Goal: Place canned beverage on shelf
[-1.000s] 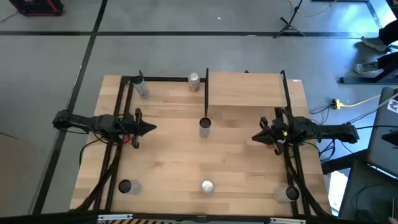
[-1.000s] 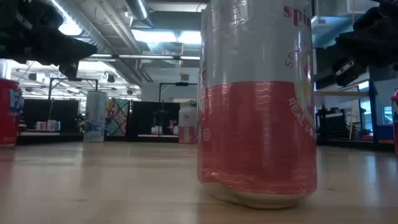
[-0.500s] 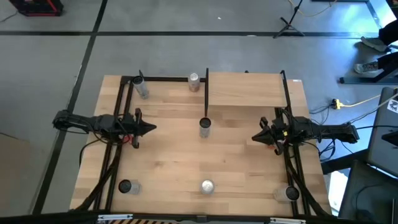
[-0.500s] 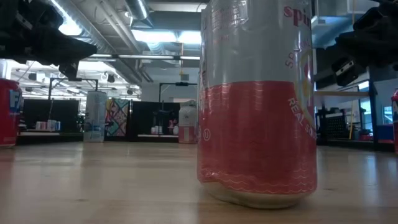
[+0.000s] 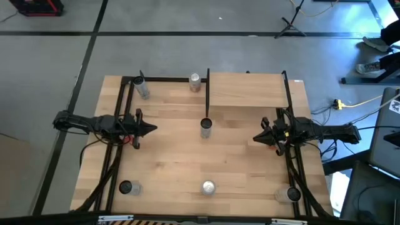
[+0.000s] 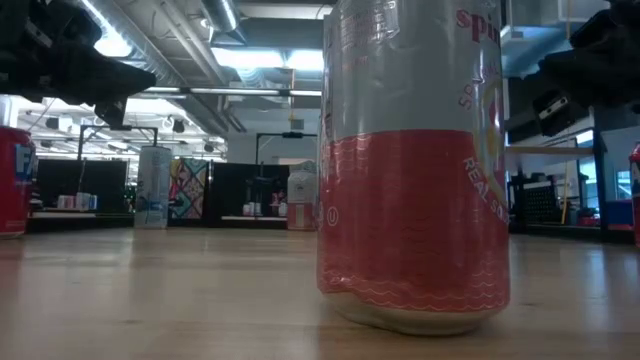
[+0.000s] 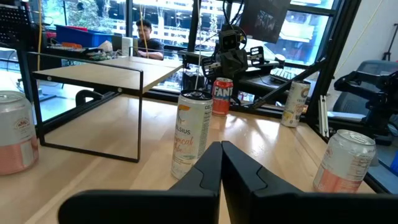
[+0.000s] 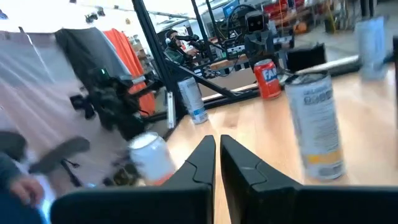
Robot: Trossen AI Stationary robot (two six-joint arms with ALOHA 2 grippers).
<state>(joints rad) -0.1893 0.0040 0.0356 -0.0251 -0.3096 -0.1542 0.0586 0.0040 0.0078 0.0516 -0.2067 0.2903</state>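
Several beverage cans stand upright on the wooden tabletop. A tall white can (image 5: 205, 127) (image 7: 191, 134) stands in the middle, between my two grippers. A silver and red can (image 5: 208, 187) (image 6: 415, 165) stands at the near edge. The shelf (image 5: 247, 89) (image 7: 93, 73), a pale board on thin black posts, stands at the table's far right. My left gripper (image 5: 153, 130) (image 7: 221, 155) is shut and level at the left side, pointing at the middle can. My right gripper (image 5: 255, 139) (image 8: 217, 152) is shut and level at the right side, facing it. Neither holds anything.
Other cans stand at the far left (image 5: 142, 88), the far middle (image 5: 195, 80), the near left (image 5: 125, 187) and the near right (image 5: 292, 195). Black frame rails (image 5: 115, 156) run along both sides. Bare tabletop lies between the middle can and each gripper.
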